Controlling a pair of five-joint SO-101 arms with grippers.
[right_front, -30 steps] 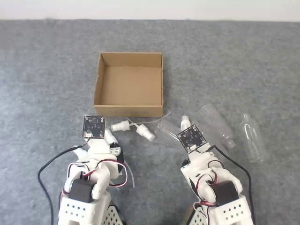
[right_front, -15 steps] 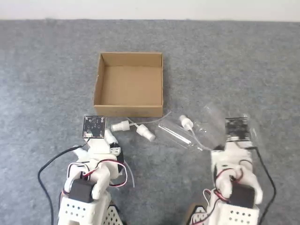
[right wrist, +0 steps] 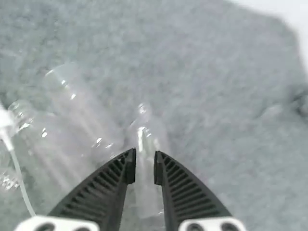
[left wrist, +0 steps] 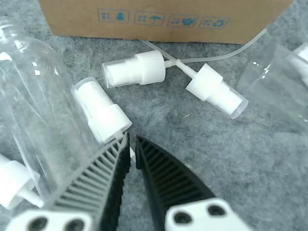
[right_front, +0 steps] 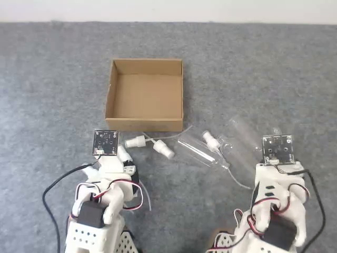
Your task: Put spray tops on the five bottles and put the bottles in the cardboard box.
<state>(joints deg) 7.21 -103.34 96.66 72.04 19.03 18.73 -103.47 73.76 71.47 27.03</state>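
The open cardboard box (right_front: 145, 95) stands at the back centre. Clear bottles (right_front: 197, 150) (right_front: 238, 141) lie in front of it to the right. White spray tops (right_front: 136, 141) (right_front: 164, 149) (right_front: 210, 139) lie among them. My left gripper (left wrist: 132, 140) is shut and empty, its tips just short of a spray top (left wrist: 101, 111) beside a clear bottle (left wrist: 33, 96). Two more spray tops (left wrist: 137, 70) (left wrist: 216, 91) lie before the box wall (left wrist: 163, 14). My right gripper (right wrist: 144, 158) is slightly open and empty, hanging over a clear bottle (right wrist: 147, 137) at the far right.
Grey carpet (right_front: 52, 79) covers the whole table, with open room left of the box and along the back. A thin dip tube (right wrist: 19, 178) trails from a spray top near the right arm (right_front: 276, 184). Cables (right_front: 52, 190) loop beside the left arm's base.
The right arm has swung from the middle of the table to the far right, uncovering a bottle and a spray top. The left arm has not moved.
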